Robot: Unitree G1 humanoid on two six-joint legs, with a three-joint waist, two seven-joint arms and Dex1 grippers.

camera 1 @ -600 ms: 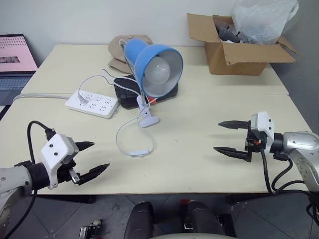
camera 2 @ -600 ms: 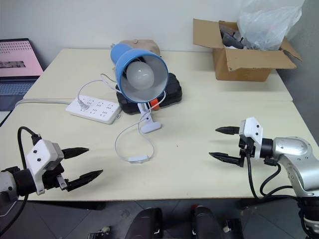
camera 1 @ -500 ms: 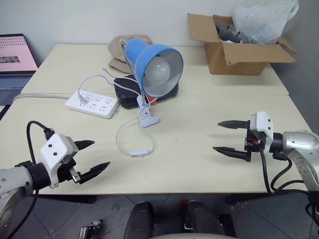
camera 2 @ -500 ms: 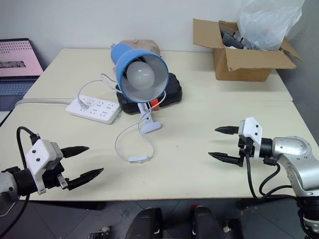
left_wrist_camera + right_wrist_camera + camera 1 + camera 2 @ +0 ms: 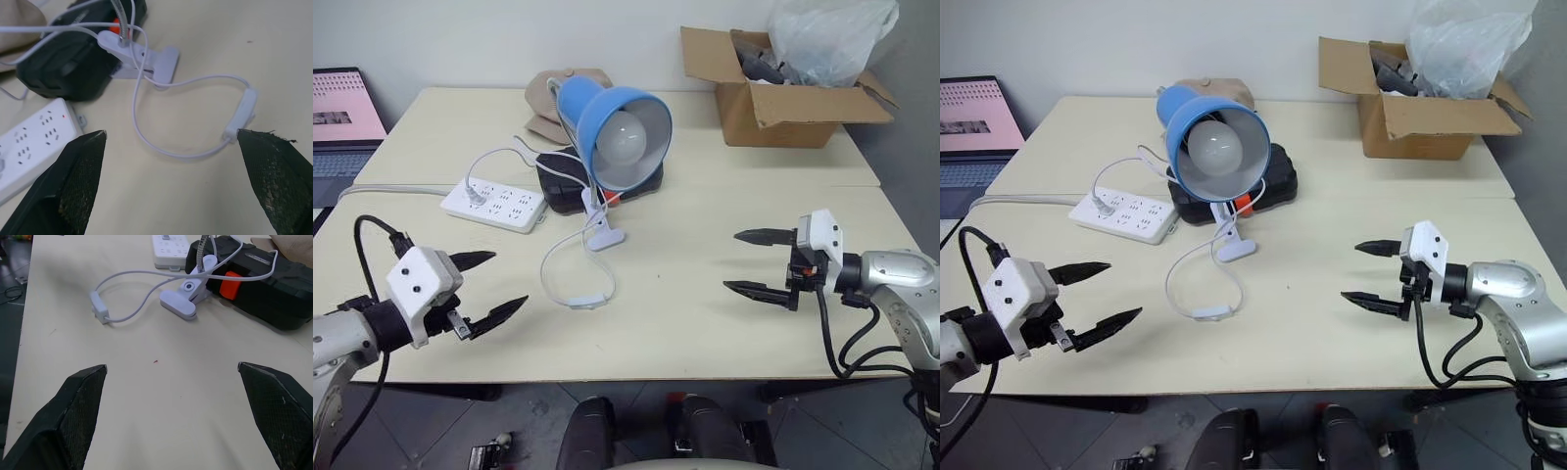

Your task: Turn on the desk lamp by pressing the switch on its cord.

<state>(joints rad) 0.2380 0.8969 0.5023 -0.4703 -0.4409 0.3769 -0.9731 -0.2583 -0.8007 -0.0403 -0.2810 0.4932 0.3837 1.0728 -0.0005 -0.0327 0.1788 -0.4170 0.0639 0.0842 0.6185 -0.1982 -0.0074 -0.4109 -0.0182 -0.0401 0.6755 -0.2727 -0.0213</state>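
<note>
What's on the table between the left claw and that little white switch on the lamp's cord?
Nothing: in the left eye view, only bare tabletop lies between the open left gripper and the switch.

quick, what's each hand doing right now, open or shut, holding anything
Left hand: open, holding nothing, above the table.
Right hand: open, holding nothing, above the table.

Cream tables [image 5: 724, 323] against white wall [image 5: 460, 39] (grey tiled floor [image 5: 529, 421] below).
</note>
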